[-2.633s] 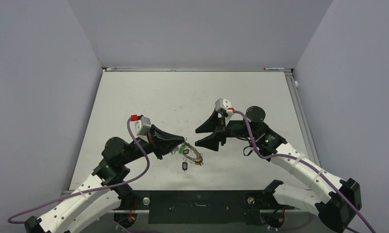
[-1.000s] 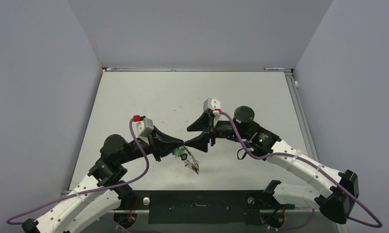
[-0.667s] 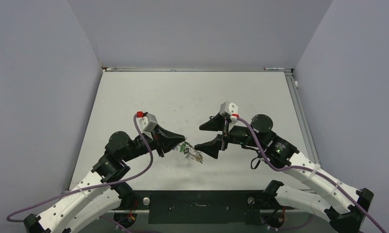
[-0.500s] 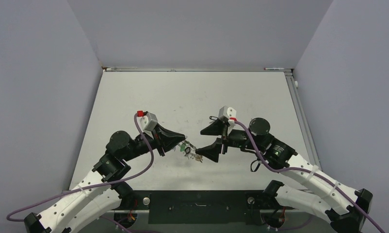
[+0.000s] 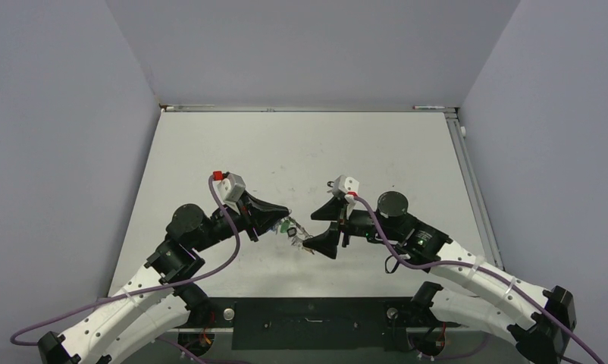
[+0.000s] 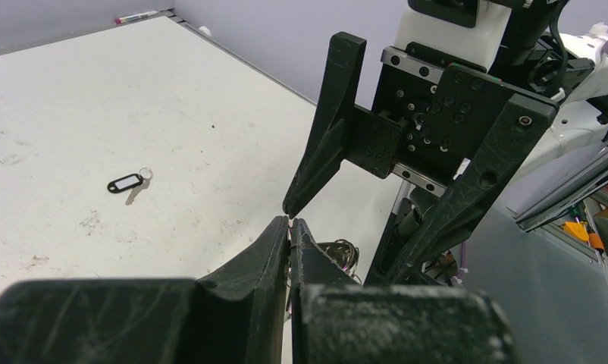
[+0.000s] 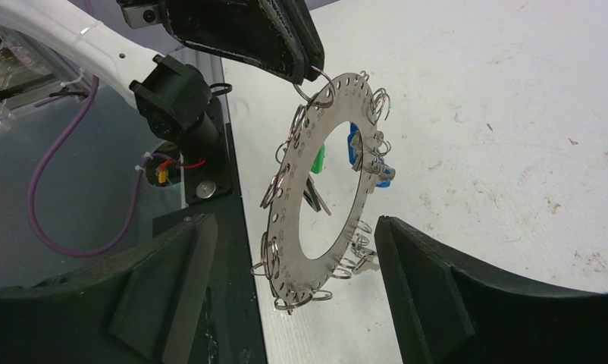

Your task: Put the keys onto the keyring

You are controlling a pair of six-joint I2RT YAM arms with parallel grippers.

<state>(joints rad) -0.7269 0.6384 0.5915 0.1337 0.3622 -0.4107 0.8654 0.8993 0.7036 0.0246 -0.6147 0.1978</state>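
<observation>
The keyring [image 7: 284,220], a flat grey metal ring with small loops round its rim, hangs upright above the table. My left gripper [image 7: 307,70] is shut on a loop at its top edge. A green tag [image 7: 318,159] and blue tags [image 7: 353,142] of keys dangle from it. In the top view the keyring [image 5: 299,234] hangs between both arms. My right gripper [image 7: 293,224] is open, one finger [image 7: 172,288] on each side of the ring, touching nothing. A loose key with a black tag [image 6: 126,183] lies on the table beyond. In its own view the left gripper [image 6: 289,221] shows shut.
The black base plate [image 5: 308,322] and both arm mounts run along the near table edge. Purple cables [image 7: 51,174] loop beside the left arm. Grey walls enclose the white table [image 5: 301,144] on three sides.
My right gripper has opened wide, backed off to the right, then come in again to straddle the ring. The left gripper has kept its grip and shifted slightly.
</observation>
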